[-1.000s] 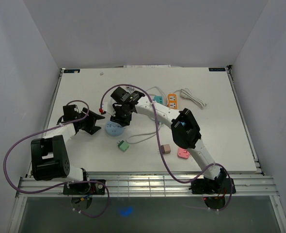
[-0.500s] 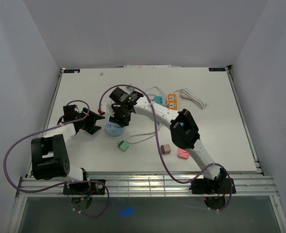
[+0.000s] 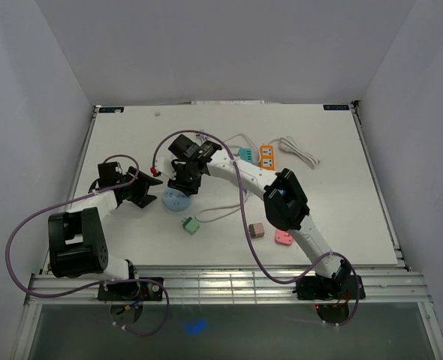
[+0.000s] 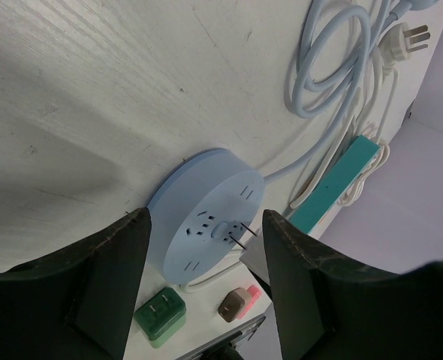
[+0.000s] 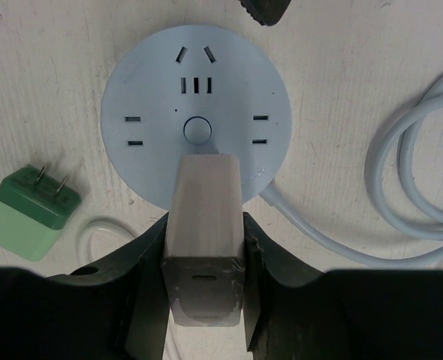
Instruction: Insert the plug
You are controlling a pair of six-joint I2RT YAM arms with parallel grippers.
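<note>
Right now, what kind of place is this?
Probably a robotics lab test cell: a white table boxed in by plain white panels, two arms bolted to a metal rail, and power strips and plug adapters laid out.

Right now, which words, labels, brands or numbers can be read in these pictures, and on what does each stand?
No text is readable.
Far-left dark sticker: print too small.
Far-right dark sticker: print too small.
Round blue socket: faint raised mark near the rim, too blurred.
</note>
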